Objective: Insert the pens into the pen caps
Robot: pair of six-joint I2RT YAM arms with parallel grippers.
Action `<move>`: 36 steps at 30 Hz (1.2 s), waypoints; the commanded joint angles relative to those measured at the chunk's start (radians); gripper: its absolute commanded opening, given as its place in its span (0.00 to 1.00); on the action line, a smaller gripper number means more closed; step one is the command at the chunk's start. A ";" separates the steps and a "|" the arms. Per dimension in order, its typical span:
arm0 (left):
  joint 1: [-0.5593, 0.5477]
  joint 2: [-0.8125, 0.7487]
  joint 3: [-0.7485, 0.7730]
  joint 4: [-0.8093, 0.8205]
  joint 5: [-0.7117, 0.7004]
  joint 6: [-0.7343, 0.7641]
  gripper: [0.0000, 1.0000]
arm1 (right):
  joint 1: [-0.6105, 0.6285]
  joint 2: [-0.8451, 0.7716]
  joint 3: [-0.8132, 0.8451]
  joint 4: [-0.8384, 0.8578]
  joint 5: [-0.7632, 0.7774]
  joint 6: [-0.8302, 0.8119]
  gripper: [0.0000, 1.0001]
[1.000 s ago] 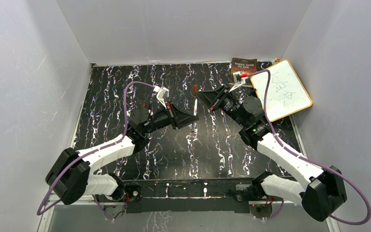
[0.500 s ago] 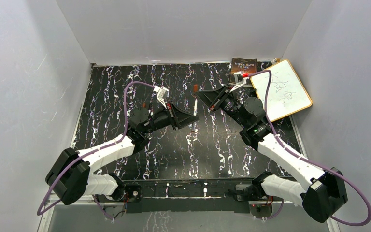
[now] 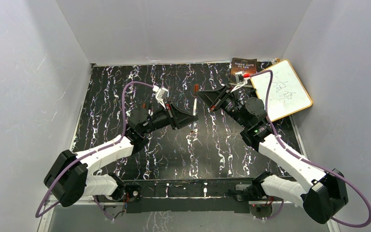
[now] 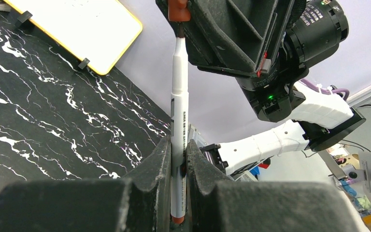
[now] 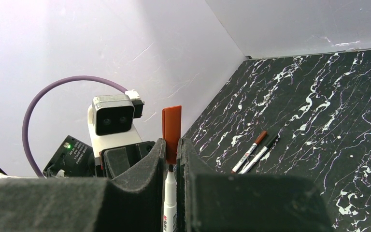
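Two robot arms meet over the middle of a black marbled bench [image 3: 174, 150]. The left claw [image 4: 178, 145] is closed on the lower part of a slim white pen [image 4: 179, 96], holding it upright with its dark tip pointing up. The right claw [image 5: 172, 145] is clamped on a short reddish-brown cap [image 5: 172, 126], held just above the pen. In the left wrist view the pen's tip sits right at the cap's lower end. Two other pens lie side by side on the bench near the left wall, one with a reddish-brown end [image 5: 249, 152], one with a black end [image 5: 260, 154]. A yellow-framed whiteboard [image 3: 282, 89] and a small book [image 3: 243, 64] rest at the far right corner.
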 commanded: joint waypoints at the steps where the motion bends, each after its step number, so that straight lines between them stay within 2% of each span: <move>1: -0.002 -0.039 0.043 0.021 -0.005 0.025 0.00 | -0.005 -0.025 0.026 0.047 -0.002 0.002 0.00; 17: -0.002 -0.040 0.051 0.006 -0.010 0.046 0.00 | -0.005 -0.017 0.011 0.047 -0.021 0.029 0.00; 28: -0.002 -0.011 0.058 0.032 -0.040 0.076 0.00 | -0.004 -0.024 -0.007 0.049 -0.030 0.055 0.00; 33: -0.002 -0.035 0.100 -0.038 -0.068 0.133 0.00 | -0.005 -0.013 -0.007 0.062 -0.040 0.066 0.00; 36: -0.002 -0.012 0.105 -0.016 -0.090 0.129 0.00 | -0.005 -0.021 -0.016 0.072 -0.044 0.081 0.00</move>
